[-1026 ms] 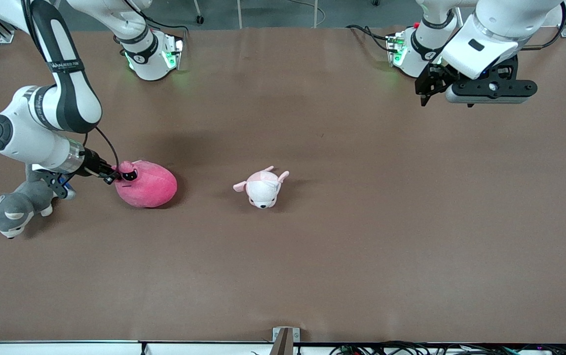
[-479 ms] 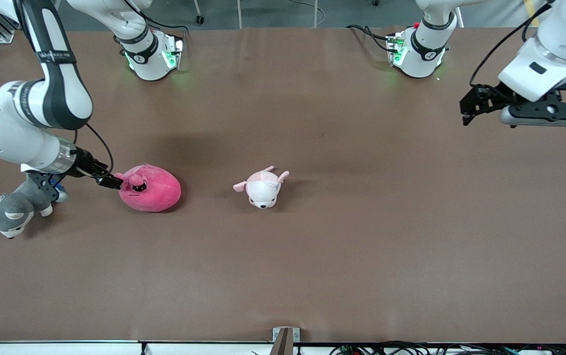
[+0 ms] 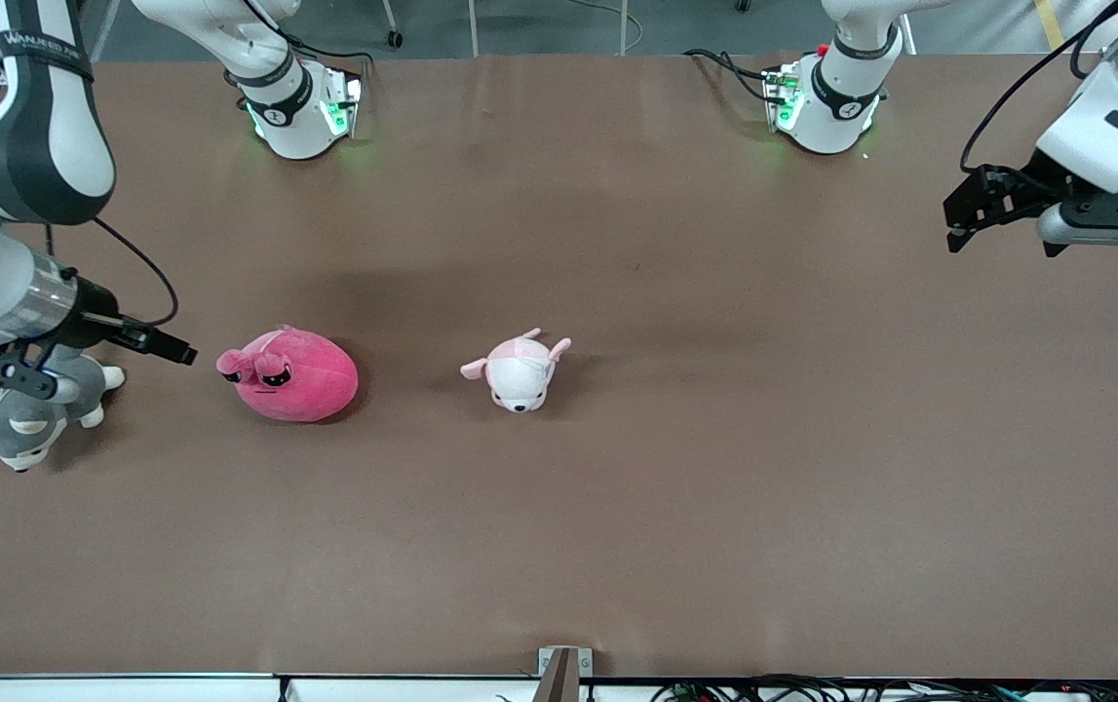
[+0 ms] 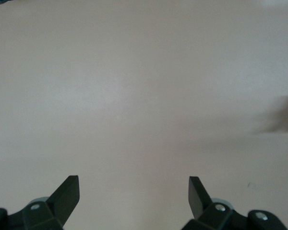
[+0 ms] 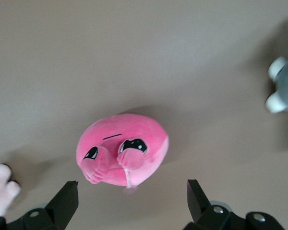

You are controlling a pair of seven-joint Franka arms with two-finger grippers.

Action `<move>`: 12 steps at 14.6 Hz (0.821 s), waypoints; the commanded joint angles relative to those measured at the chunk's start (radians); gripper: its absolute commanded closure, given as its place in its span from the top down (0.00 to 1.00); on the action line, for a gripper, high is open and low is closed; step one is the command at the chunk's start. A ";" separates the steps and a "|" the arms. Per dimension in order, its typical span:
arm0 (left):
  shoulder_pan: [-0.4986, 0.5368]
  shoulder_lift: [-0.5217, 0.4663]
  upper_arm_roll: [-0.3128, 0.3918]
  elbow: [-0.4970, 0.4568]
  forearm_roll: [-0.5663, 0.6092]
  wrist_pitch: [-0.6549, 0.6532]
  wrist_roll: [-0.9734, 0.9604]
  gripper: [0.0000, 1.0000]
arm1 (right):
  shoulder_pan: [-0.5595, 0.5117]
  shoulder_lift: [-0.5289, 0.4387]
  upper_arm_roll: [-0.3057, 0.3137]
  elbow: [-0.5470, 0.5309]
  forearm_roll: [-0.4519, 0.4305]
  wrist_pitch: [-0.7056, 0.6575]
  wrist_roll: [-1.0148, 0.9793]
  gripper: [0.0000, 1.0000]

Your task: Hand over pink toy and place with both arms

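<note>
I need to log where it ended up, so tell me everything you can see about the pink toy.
The pink toy is a round, blob-shaped hot-pink plush with two bulging dark eyes, a thin dark mouth line and paler pink patches by the eyes. It looks soft and fuzzy. It rests on the brown table, toward the right arm's end, between the grey husky plush and the white puppy plush. Nothing touches it: the right gripper hangs open just beside it.

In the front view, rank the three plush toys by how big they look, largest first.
1. The grey husky, the largest even though the right arm partly covers it.
2. The pink toy.
3. The white puppy, clearly the smallest.
</note>
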 commanded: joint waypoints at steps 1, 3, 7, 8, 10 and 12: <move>0.012 0.022 -0.008 0.032 0.008 -0.010 -0.009 1.00 | -0.018 0.004 0.007 0.085 -0.056 -0.056 -0.163 1.00; 0.021 0.030 -0.005 0.049 0.002 -0.013 -0.004 1.00 | -0.036 0.006 0.007 0.133 -0.078 -0.101 -0.249 1.00; 0.021 0.030 -0.004 0.048 0.011 -0.017 -0.004 1.00 | -0.058 0.004 0.007 0.195 -0.092 -0.167 -0.305 1.00; 0.023 0.032 -0.004 0.051 0.006 -0.020 -0.004 1.00 | -0.067 0.004 0.008 0.201 -0.090 -0.170 -0.308 1.00; 0.021 0.030 -0.004 0.049 0.003 -0.026 -0.004 1.00 | -0.067 0.004 0.008 0.234 -0.093 -0.188 -0.303 1.00; 0.021 0.035 -0.002 0.049 0.003 -0.030 -0.003 1.00 | -0.072 0.004 0.007 0.273 -0.092 -0.214 -0.305 1.00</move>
